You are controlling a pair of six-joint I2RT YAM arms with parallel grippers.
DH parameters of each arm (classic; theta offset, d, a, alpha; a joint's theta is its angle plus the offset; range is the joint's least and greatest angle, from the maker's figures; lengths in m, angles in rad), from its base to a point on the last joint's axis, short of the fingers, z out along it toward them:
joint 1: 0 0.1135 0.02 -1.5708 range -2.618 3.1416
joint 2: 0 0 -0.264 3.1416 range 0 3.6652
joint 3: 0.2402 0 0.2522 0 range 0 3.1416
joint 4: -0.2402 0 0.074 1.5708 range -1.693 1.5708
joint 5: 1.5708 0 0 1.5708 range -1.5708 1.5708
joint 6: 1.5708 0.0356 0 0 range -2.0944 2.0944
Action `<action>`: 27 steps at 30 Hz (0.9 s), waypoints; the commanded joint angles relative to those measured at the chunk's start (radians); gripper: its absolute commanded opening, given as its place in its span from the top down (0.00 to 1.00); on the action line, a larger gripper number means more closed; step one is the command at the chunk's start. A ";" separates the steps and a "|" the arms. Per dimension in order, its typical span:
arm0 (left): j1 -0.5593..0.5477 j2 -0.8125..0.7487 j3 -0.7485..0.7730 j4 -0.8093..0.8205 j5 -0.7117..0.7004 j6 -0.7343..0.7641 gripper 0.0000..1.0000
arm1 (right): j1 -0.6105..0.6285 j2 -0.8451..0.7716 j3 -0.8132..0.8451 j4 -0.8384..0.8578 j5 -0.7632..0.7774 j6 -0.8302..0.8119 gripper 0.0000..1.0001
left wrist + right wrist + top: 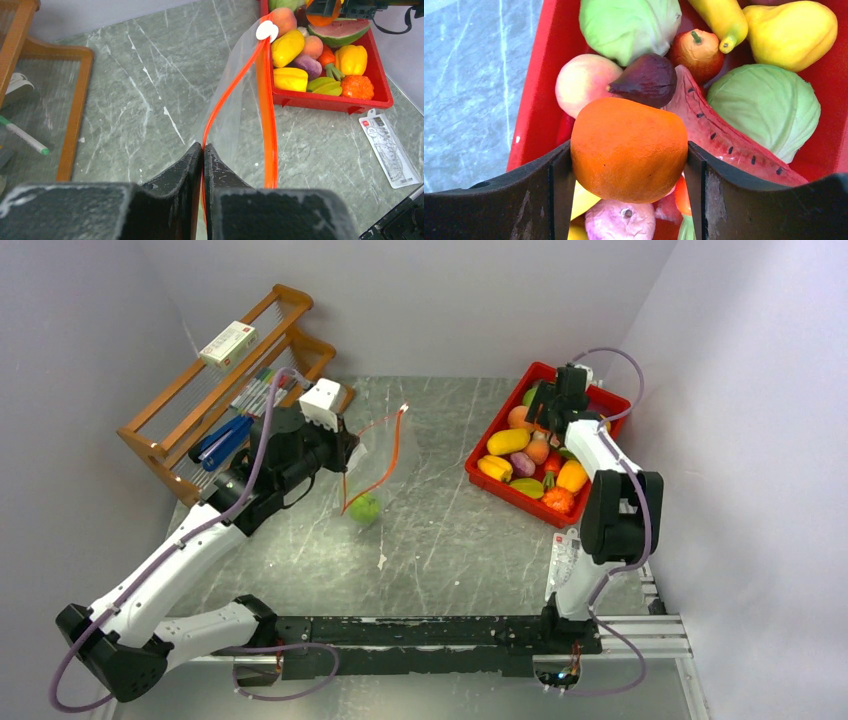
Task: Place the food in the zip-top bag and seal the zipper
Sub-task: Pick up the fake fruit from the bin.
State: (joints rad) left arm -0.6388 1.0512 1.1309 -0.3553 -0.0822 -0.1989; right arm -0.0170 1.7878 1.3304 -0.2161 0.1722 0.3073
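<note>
The clear zip-top bag (375, 465) hangs open at the table's middle left, its orange-red zipper (395, 445) forming a loop; a green toy fruit (364, 508) lies in its bottom. My left gripper (345, 453) is shut on one side of the zipper strip (235, 80) and holds the mouth up. The white zipper slider (266, 30) sits at the strip's far end. My right gripper (553, 400) is over the red tray (485, 435), shut on an orange toy fruit (629, 149). Beneath it lie other food pieces: cabbages (764, 106), a watermelon slice (724, 135), a purple fig (646, 80).
A wooden rack (225, 380) with pens and a small box stands at the back left. A small packaged ruler (562, 558) lies on the table near the right arm's base. Grey walls close in the back and both sides.
</note>
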 commanded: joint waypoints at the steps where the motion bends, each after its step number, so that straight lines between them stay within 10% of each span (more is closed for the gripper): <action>1: -0.007 -0.008 -0.003 0.040 -0.007 -0.015 0.93 | 0.021 -0.066 -0.019 -0.035 -0.044 0.015 0.45; 27: -0.007 0.019 -0.013 0.084 -0.054 -0.087 0.93 | 0.452 -0.568 -0.144 -0.026 -0.482 0.125 0.47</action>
State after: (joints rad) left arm -0.6388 1.0798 1.1282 -0.3252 -0.1352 -0.2573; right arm 0.3859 1.2793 1.2331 -0.3031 -0.1520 0.3676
